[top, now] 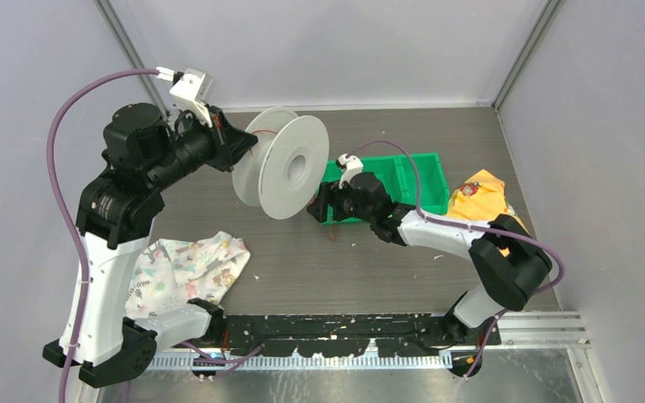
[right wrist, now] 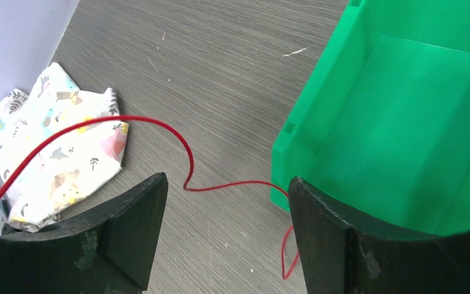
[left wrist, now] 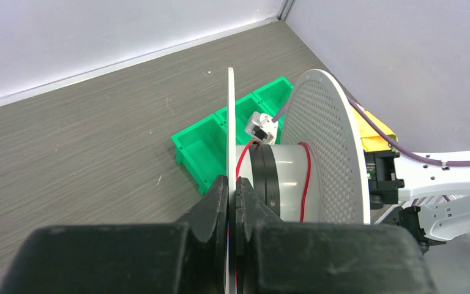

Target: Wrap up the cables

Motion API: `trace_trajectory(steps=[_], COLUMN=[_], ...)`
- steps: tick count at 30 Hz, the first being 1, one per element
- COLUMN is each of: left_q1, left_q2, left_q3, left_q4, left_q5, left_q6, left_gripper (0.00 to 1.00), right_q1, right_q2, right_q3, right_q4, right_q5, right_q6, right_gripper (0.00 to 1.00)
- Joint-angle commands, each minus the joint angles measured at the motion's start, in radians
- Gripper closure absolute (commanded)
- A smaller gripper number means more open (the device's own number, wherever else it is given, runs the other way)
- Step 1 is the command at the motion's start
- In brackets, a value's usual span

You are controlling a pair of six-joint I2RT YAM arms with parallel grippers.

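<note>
My left gripper (left wrist: pixel 233 187) is shut on the near flange of a white spool (top: pixel 281 165) and holds it off the table at the back left. In the left wrist view the spool (left wrist: pixel 327 147) has a few turns of thin red cable (left wrist: pixel 306 177) and a dark band on its core. My right gripper (right wrist: pixel 226 202) is open and empty, low over the table beside the green bin. The red cable (right wrist: pixel 159 125) hangs loosely above the table between its fingers, and a small loop of it (top: pixel 331 232) lies below the bin.
A green bin (top: pixel 424 180) with compartments sits right of centre; it also shows in the right wrist view (right wrist: pixel 404 122). A patterned cloth (top: pixel 189 269) lies at the front left. A yellow packet (top: pixel 483 197) lies at the right. Grey walls close in three sides.
</note>
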Motion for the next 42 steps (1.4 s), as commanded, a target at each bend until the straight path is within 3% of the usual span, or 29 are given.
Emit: trace_trajectory(steps=[1,4,9,10,17,21,30,37,42], left_q1=[0.003,0.003,0.003,0.003,0.003,0.003,0.001,-0.096,-0.14], left_q2=[-0.021,-0.022,-0.024,-0.023,0.003,0.012,0.065,0.109,0.194], left_q3=[0.051,0.05,0.049,0.051,0.003,-0.045,-0.134,-0.207,-0.156], left_q4=[0.117,0.121,0.124,0.121,0.146,0.216,0.219,0.226,0.151], left_q5=[0.015,0.015,-0.008,-0.029,-0.392,-0.487,-0.733,-0.845,-0.752], left_q6=[-0.032,-0.038,-0.048,-0.051,-0.139,-0.189,-0.113,-0.009,0.028], left_gripper=[1.0,1.0,1.0,1.0,1.0,1.0,1.0,1.0,1.0], right_q1=[0.009,0.01,0.011,0.011,0.118,0.23,0.471,0.486,0.484], right_q2=[0.038,0.077,0.121,0.117,0.024,-0.022,-0.182,-0.22,-0.207], right_q3=[0.065,0.092,0.112,0.106,0.007,0.008,0.203,0.407,0.484], right_q4=[0.18,0.185,0.175,0.17,0.102,-0.026,-0.387,-0.492,-0.461], right_q5=[-0.014,-0.027,-0.071,-0.081,0.003,0.136,0.24,0.239,0.355], right_q6=[0.05,0.067,0.125,0.139,0.136,0.072,-0.188,-0.342,-0.509], right_gripper=[0.26,0.36,0.92,0.98,0.99,0.99,0.99,0.99,1.0])
